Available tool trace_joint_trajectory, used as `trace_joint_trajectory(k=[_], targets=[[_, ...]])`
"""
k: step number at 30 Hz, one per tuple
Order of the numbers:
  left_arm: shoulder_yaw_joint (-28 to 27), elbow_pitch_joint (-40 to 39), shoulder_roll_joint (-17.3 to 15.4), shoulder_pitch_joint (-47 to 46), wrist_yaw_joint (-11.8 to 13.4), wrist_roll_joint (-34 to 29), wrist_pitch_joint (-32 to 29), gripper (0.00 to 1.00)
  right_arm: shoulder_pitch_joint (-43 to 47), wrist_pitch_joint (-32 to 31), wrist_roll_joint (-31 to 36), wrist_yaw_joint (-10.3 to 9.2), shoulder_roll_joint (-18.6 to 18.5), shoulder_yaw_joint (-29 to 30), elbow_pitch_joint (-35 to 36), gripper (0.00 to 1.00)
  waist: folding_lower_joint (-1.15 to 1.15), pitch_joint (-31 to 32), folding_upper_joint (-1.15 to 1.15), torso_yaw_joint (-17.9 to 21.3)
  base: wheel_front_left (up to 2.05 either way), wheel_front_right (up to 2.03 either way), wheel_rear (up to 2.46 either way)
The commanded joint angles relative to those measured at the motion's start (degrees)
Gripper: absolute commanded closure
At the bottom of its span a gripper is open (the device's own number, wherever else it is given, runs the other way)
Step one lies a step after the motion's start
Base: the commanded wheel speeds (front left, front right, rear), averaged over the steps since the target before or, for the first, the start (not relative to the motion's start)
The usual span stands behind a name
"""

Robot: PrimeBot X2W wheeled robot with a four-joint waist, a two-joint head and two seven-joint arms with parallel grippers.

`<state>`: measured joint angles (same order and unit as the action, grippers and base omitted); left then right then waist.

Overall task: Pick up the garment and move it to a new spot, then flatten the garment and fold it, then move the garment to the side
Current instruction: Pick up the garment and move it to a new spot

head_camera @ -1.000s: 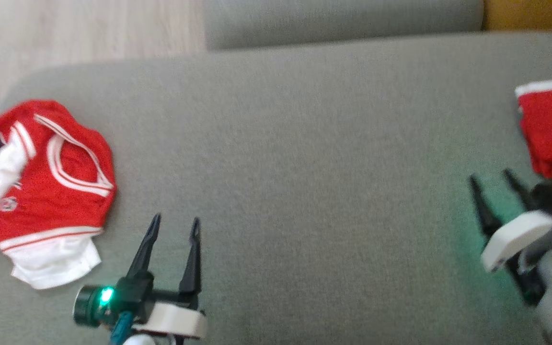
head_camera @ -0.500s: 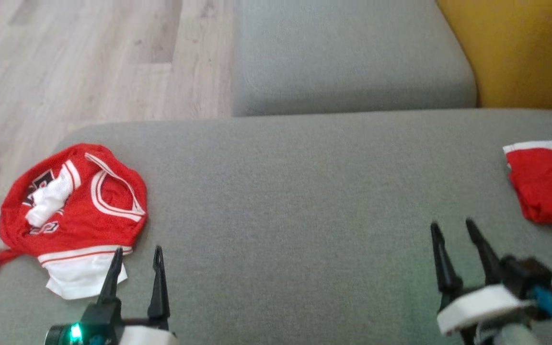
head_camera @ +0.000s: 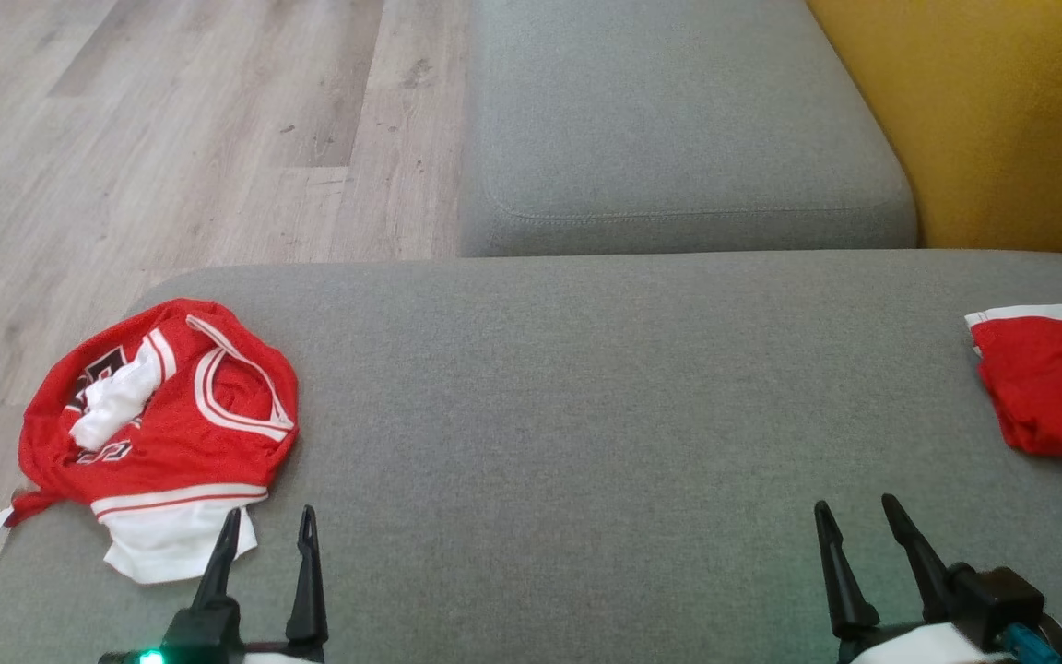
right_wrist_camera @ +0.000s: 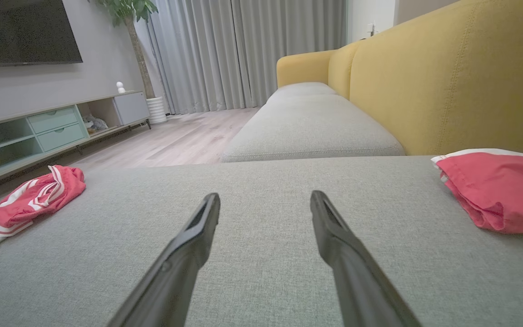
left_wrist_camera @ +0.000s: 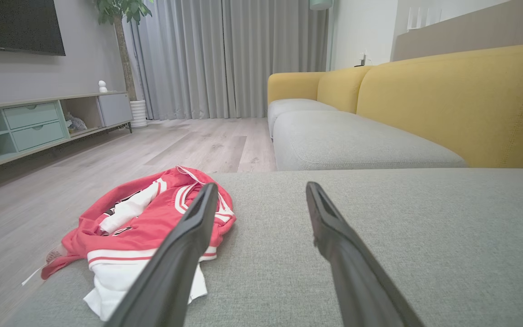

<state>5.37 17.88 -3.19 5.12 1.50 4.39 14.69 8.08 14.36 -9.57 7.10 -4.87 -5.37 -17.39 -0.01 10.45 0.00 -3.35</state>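
Item: red jersey, crumpled, white trim, at L edge of grey sofa cushion, just beside L hand. L hand: wide, empty. R hand: wide, empty. Folded red garment: far R edge.

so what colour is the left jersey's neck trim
White stripes on the red jersey; best in the head view.

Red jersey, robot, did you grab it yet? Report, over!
Left gripper open, empty, beside the crumpled red jersey at the grey cushion's left edge. Right gripper open, empty. Folded red garment far right, out of the way.
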Motion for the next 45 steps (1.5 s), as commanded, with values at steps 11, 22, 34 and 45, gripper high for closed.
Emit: trace_joint_trajectory(k=[11, 22, 34, 45], targets=[[-2.5, -1.6, 0.2, -2.2, -0.1, -0.1, 0.3, 0.00, -1.4, 0.6, 0.4, 0.39, -0.7, -0.2, 2.3, 0.00, 0.01, -0.5, 0.00, -0.8, 0.00, 0.00, 0.00], [-3.3, -3.1, 0.1, -3.9, -0.1, -1.4, 0.3, 0.00, -2.0, 0.6, 0.4, 0.39, 0.7, 0.9, 2.7, 0.00, 0.01, -2.9, 0.00, -12.4, 0.00, 0.00, 0.00], [-6.2, -5.7, -0.6, -3.5, 0.4, -1.2, 0.3, 0.00, -5.1, 0.6, 0.4, 0.39, 1.0, 0.4, 2.4, 0.00, 0.01, -6.0, 0.00, -22.1, 0.00, 0.00, 0.00], [-11.8, -14.7, -2.6, -9.5, 2.3, -1.0, 0.3, 0.00, -6.5, 0.6, 1.3, 0.39, -6.3, 0.0, 3.3, 0.00, 0.01, -15.8, 0.00, -20.2, 0.00, 0.00, 0.00]])
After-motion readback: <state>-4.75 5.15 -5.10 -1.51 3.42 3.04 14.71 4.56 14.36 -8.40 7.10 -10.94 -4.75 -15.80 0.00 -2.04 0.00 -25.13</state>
